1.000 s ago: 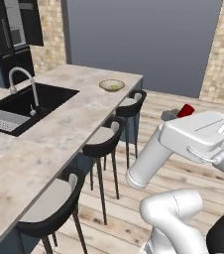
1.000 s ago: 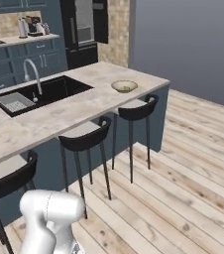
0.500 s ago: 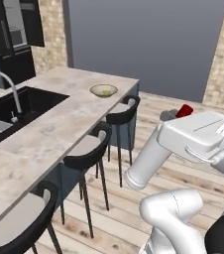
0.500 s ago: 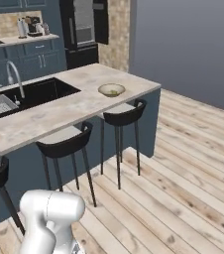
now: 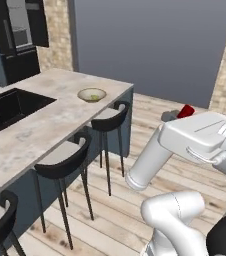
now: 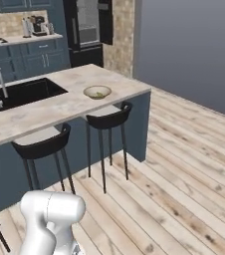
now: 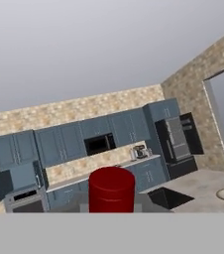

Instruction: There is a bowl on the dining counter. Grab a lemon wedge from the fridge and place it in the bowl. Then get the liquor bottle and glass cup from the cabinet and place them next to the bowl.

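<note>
The bowl (image 5: 92,94) sits on the table (image 5: 40,125) near its far corner, with a small yellow-green lemon wedge (image 5: 94,97) inside it; from the right base view the bowl (image 6: 97,92) lies between the dark sink (image 6: 22,92) and the table's end. Stools (image 5: 67,159) stand along the table's near side on the wooden floor (image 6: 184,179). My fingers are clenched on a red cylinder, the bottle (image 7: 111,190), which stands upright in the middle of the hand view. In the left base view a bit of the bottle (image 5: 186,110) shows just above my white arm, well apart from the bowl. Behind it in the hand view are blue cabinets (image 7: 79,134) and a dark fridge (image 7: 176,144) against a brick wall.
</note>
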Controlling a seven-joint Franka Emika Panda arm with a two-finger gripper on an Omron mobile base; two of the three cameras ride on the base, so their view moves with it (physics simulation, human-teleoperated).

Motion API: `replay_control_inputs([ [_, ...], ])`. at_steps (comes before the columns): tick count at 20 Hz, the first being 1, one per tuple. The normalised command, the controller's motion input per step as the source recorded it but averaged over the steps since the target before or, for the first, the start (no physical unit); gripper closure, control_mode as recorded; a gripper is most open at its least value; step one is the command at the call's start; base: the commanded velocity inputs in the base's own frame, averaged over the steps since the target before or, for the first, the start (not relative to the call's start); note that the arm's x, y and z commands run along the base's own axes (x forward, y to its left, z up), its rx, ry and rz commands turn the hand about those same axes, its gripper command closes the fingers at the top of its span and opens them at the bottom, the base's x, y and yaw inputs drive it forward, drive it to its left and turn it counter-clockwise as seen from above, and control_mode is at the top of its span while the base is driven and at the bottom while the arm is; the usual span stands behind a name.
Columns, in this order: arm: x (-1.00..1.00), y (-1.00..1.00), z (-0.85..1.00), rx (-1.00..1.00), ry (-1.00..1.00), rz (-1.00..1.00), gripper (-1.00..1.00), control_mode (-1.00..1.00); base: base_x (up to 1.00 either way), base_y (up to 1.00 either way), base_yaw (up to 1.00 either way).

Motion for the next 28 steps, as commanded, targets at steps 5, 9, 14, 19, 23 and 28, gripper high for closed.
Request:
replay_control_inputs([
  [5, 0.00, 0.00, 0.00, 0.00, 0.00, 0.00, 1.00, 1.00, 0.29, -0.57, 0.25],
  [9, 0.00, 0.00, 0.00, 0.00, 0.00, 0.00, 1.00, 1.00, 0.58, -0.41, 0.40],
  [14, 0.00, 0.00, 0.00, 0.00, 0.00, 0.00, 1.00, 1.00, 0.77, -0.42, 0.45],
  [19, 0.00, 0.00, 0.00, 0.00, 0.00, 0.00, 1.00, 1.00, 0.81, -0.51, 0.49],
  [23, 0.00, 0.00, 0.00, 0.00, 0.00, 0.00, 1.00, 1.00, 0.75, -0.49, 0.49],
  [28, 0.00, 0.00, 0.00, 0.00, 0.00, 0.00, 1.00, 1.00, 0.65, -0.62, 0.45],
])
